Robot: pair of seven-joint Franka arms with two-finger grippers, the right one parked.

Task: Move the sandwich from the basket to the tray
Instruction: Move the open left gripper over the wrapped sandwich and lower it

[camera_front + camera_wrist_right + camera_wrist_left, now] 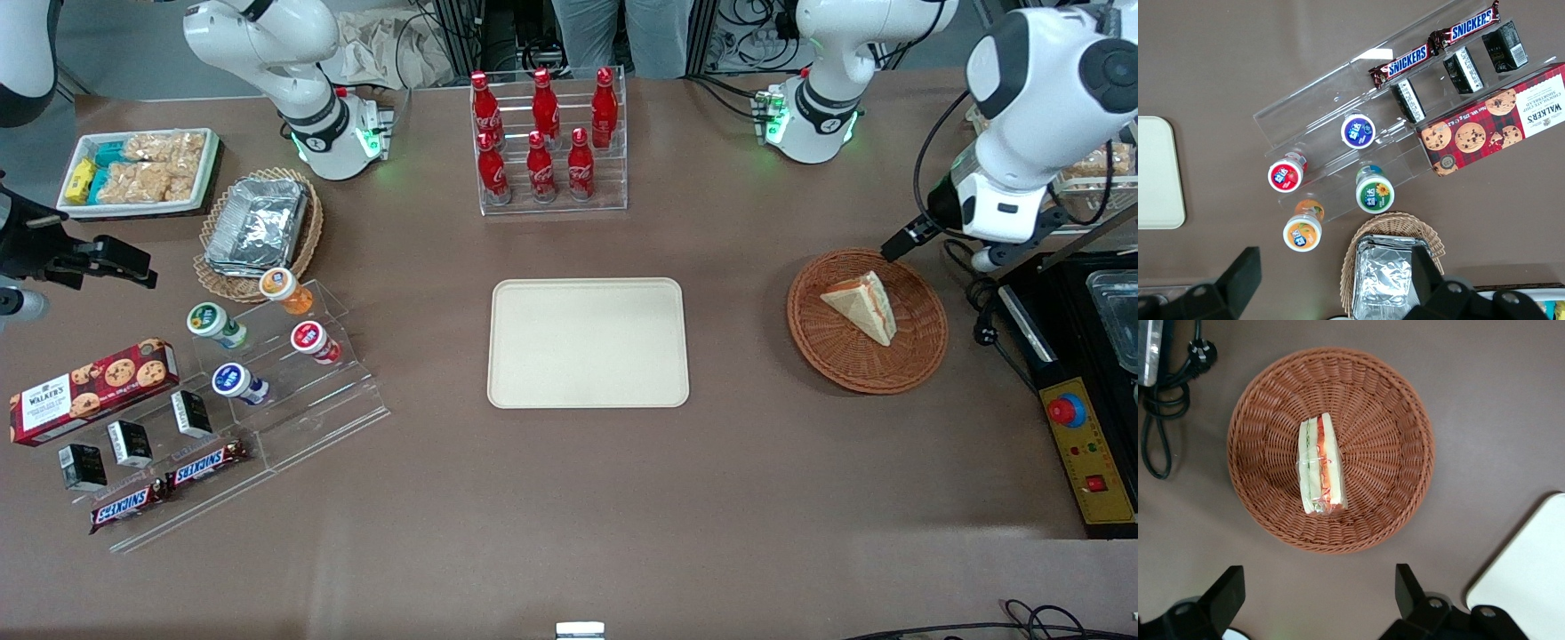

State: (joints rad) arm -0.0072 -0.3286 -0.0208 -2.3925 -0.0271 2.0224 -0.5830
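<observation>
Sandwich (pixel 862 305) lies in the reddish-brown basket (pixel 920 356) at right of centre in the front frame. Tray (pixel 589 343) sits bare at frame centre, well apart from the basket. Gripper (pixel 1319 600) hangs above the basket's edge, jaws spread wide, holding nothing.

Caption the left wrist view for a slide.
Open gripper hovers above the wrapped sandwich in the wicker basket, tray corner alongside.

Cola bottles (pixel 542 133), perhaps yogurt cups (pixel 258 333)
</observation>
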